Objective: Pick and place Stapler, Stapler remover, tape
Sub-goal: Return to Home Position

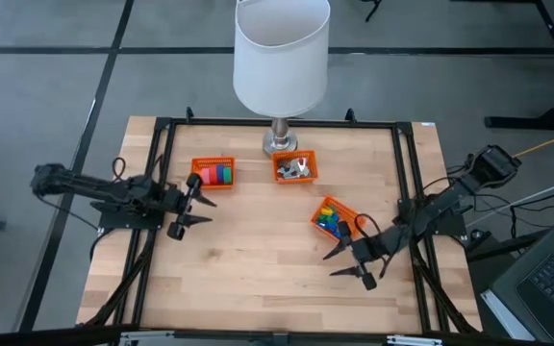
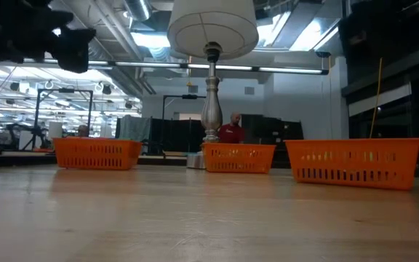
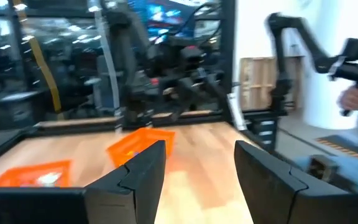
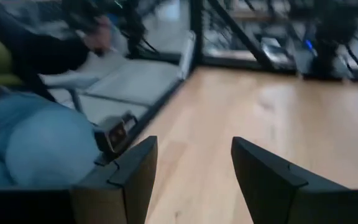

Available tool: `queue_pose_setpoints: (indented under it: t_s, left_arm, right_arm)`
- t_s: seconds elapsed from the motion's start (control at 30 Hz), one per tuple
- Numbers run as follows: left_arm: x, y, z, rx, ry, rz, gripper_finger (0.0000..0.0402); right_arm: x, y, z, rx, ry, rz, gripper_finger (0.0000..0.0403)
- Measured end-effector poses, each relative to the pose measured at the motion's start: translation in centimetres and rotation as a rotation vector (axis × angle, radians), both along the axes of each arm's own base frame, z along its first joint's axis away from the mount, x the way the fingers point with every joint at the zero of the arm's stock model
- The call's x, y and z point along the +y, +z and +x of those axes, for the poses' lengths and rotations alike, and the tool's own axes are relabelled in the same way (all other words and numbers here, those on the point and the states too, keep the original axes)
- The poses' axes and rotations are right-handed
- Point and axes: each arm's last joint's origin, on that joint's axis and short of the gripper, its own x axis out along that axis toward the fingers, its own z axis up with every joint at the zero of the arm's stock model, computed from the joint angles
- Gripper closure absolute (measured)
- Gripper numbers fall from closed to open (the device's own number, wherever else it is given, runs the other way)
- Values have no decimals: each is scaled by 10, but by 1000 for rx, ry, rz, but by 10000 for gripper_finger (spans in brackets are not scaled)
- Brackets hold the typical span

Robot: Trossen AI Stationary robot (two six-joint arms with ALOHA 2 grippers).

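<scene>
Three orange baskets stand on the wooden table. The left one [image 1: 213, 173] holds the tape, small pink, red, blue and green rolls. In the middle basket [image 1: 294, 167] lie pale silvery pieces, which look like stapler removers. Small blue, green and yellow blocks, apparently staplers, fill the right basket [image 1: 335, 218]. My left gripper [image 1: 192, 207] hovers open just near of the tape basket, pointing toward the table's right. My right gripper [image 1: 349, 261] hovers open near of the right basket, pointing left. Neither has anything between its fingers [image 3: 145, 177] [image 4: 135, 174].
A white-shaded lamp [image 1: 280, 58] stands on its metal foot [image 1: 279, 144] at the far middle, just behind the middle basket. A black frame [image 1: 162, 135] runs along the table's edges. Bare wood [image 1: 258, 269] spreads across the near half. A person's legs [image 4: 36, 149] show beside the table.
</scene>
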Motion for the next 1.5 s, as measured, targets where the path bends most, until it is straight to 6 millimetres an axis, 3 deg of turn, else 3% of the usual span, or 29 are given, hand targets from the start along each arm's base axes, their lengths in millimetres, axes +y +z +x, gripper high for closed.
queue_pose_setpoints:
  t_s: [0.2, 0.4, 0.67, 1.1, 1.5]
  left_arm:
    - [12, -4, -4, 39, 85, -21, 214]
    - [16, -3, -8, 28, 91, -24, 213]
    - [20, -4, -9, 44, 130, -23, 214]
    - [20, -7, -8, 74, 132, -19, 213]
    - [20, -7, -8, 73, 133, -18, 213]
  right_arm:
    - [-26, -13, -14, -163, 49, 33, 192]
    - [-53, -27, -50, -278, 67, 120, 192]
    - [-61, -15, -54, -387, 32, 77, 192]
    - [-92, -6, -59, -339, -45, 24, 192]
    - [-107, -17, -67, -187, -134, -40, 192]
